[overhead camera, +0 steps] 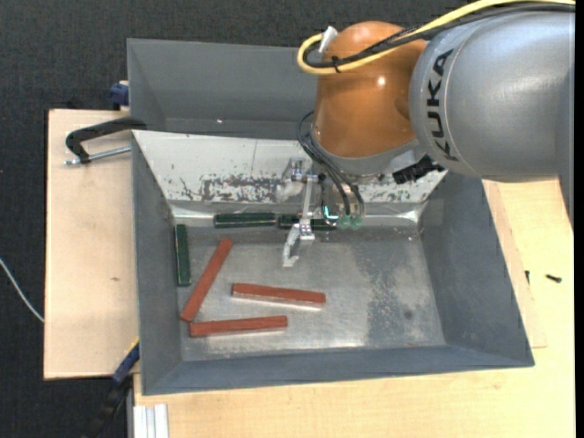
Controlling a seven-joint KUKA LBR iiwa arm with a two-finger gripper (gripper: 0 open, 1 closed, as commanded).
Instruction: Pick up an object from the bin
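My gripper [297,234] hangs below the orange wrist cover at the back middle of the bin, low over the floor. It stands over the middle of the right one of two dark green sticks [245,218] that lie end to end along the foot of the back wall. Part of that stick is hidden behind the gripper, and I cannot see whether the two touch. A red-brown stick [277,295] lies flat just in front of the gripper, clear of it.
Left of centre, a second red-brown stick [206,279] lies on a diagonal and a third [238,326] lies near the front wall. Another dark green stick [182,255] lies along the left wall. The arm reaches in over the bin's right rear.
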